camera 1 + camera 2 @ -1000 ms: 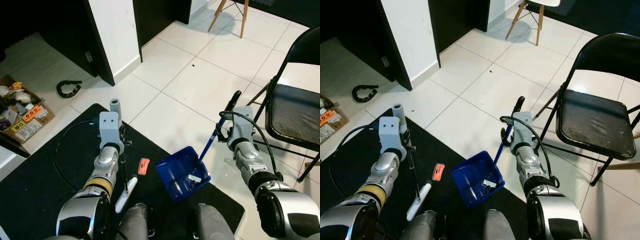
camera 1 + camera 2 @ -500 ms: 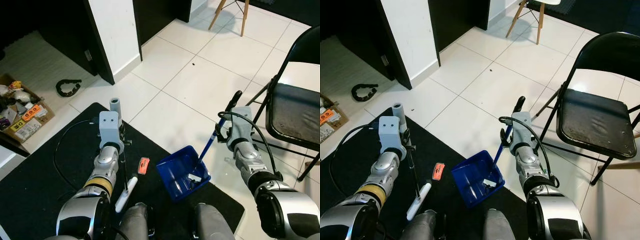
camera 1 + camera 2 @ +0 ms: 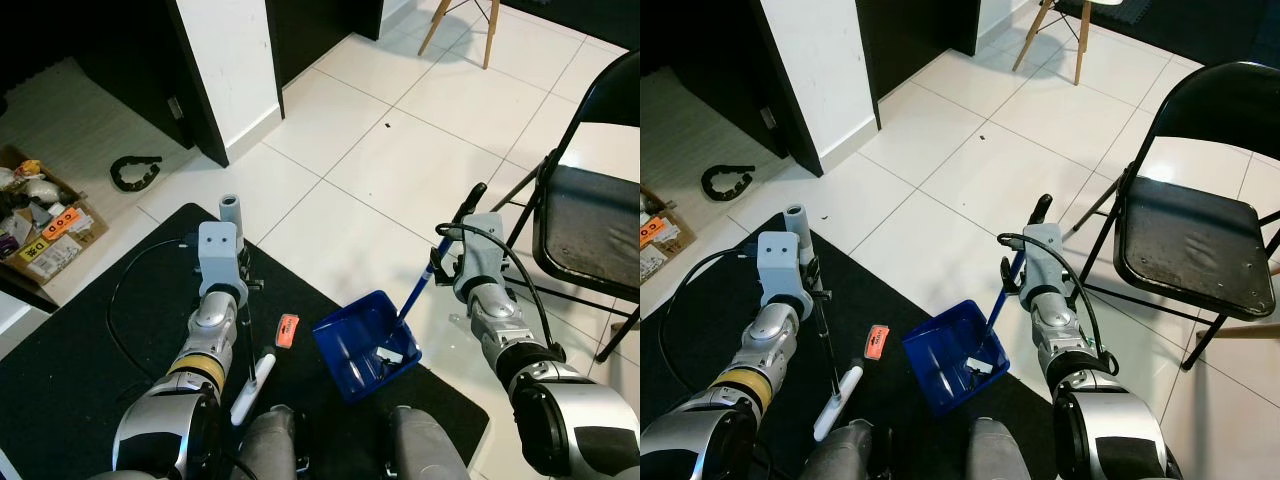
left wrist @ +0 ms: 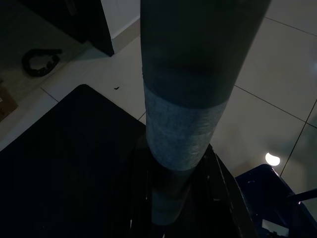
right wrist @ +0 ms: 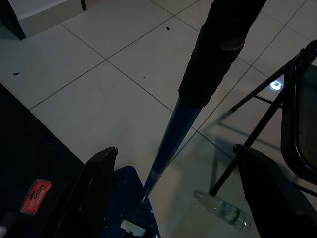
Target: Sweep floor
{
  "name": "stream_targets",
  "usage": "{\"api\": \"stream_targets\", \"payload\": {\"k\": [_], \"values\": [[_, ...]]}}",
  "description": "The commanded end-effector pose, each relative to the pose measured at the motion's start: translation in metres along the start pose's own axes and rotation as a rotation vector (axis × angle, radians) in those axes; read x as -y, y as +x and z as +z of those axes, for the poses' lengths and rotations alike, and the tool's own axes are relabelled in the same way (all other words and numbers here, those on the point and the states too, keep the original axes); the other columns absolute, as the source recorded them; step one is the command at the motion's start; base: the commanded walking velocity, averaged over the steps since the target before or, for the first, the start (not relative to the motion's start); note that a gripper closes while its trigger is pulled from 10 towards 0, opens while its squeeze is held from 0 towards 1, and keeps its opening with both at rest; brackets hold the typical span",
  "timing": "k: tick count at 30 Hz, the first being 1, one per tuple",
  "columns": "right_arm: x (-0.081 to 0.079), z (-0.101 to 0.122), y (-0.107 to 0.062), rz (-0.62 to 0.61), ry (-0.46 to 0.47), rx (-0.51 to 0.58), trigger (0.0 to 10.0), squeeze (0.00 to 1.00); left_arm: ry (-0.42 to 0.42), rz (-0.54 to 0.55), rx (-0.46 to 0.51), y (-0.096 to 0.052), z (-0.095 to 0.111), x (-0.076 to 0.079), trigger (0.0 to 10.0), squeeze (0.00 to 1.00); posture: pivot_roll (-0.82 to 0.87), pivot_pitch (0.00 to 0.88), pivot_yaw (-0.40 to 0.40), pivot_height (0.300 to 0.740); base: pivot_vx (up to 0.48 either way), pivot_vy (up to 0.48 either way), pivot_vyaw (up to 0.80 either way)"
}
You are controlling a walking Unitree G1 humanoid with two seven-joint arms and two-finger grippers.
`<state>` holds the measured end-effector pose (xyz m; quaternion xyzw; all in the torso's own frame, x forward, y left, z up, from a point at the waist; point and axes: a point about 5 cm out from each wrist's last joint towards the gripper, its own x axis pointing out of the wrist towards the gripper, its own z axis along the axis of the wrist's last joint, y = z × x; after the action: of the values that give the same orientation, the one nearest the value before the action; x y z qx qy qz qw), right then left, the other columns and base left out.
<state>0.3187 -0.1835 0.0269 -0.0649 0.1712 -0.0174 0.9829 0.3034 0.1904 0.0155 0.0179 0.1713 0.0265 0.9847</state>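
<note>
right tool [image 3: 1012, 268] | dustpan [image 3: 365, 345] handle still held | scene unchanged

I see a black folding chair [image 3: 1185, 235] just right of the right end effector, w/ a clear plastic bottle [image 5: 220, 209] on the tile near its legs. Orange tag [image 3: 287, 331] on black mat [image 3: 70, 340] btwn both end effectors. Cardboard box [image 3: 45, 225] & black ring [image 3: 136, 173] far left; wooden chair legs [image 3: 460, 30] well ahead.

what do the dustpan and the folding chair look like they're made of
Dustpan: blue, smooth and slightly glossy, likely molded plastic; its handle has a black grip that looks like rubber or foam. Folding chair: thin black tubes, probably painted metal; the seat looks padded, with a creased sheen like vinyl.
</note>
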Motion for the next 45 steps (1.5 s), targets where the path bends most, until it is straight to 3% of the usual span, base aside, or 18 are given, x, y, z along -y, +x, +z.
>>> {"api": "stream_targets", "payload": {"k": [1, 45], "values": [[-0.0005, -0.0077, -0.0022, -0.002, -0.002, -0.035, 10.0, 0.0, -0.013, -0.006, -0.124, -0.0105, -0.0288, 0.0013, 10.0, 0.0, -0.04, 0.099, -0.016, 0.74, 0.0, 0.0, 0.0], [0.0, -0.007, -0.0017, -0.007, 0.002, -0.037, 10.0, 0.0, -0.014, -0.005, -0.123, -0.0097, -0.0275, 0.0014, 10.0, 0.0, -0.04, 0.1, -0.012, 0.74, 0.0, 0.0, 0.0]]}}
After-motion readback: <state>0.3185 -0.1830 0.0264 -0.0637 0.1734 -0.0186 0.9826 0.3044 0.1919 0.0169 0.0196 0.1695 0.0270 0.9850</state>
